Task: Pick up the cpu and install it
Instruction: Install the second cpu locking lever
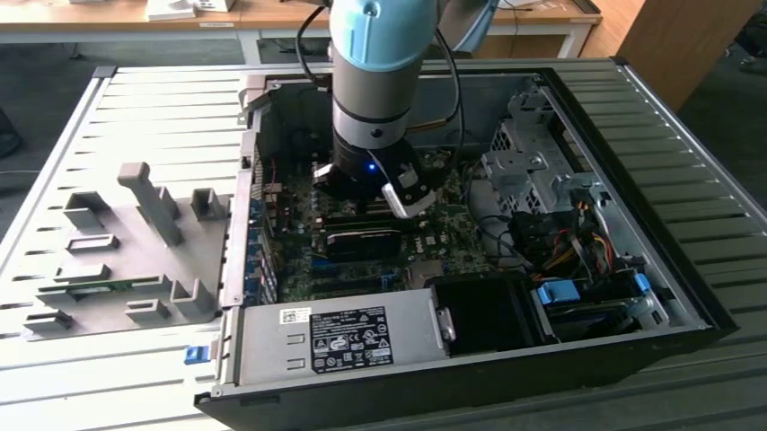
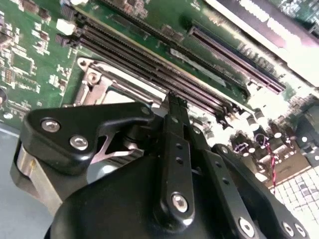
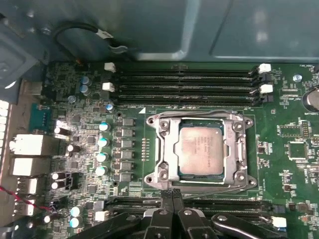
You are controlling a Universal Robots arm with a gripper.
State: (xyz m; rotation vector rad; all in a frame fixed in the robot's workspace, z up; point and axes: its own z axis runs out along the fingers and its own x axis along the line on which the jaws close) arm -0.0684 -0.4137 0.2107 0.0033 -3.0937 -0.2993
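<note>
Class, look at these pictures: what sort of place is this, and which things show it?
Probably a workshop or lab bench for PC assembly: an open computer case on a slatted table, the cpu in its motherboard socket, and a grey fixture beside.

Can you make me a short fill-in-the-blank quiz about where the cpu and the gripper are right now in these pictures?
1. In the first wrist view the cpu lies inside the metal ____ on the motherboard.
2. The cpu's silver-grey top plate faces ____.
3. In the exterior view the arm reaches down into the open computer ____.
4. The gripper has its fingers together and holds ____.

Missing words: socket frame; up; case; nothing
</note>
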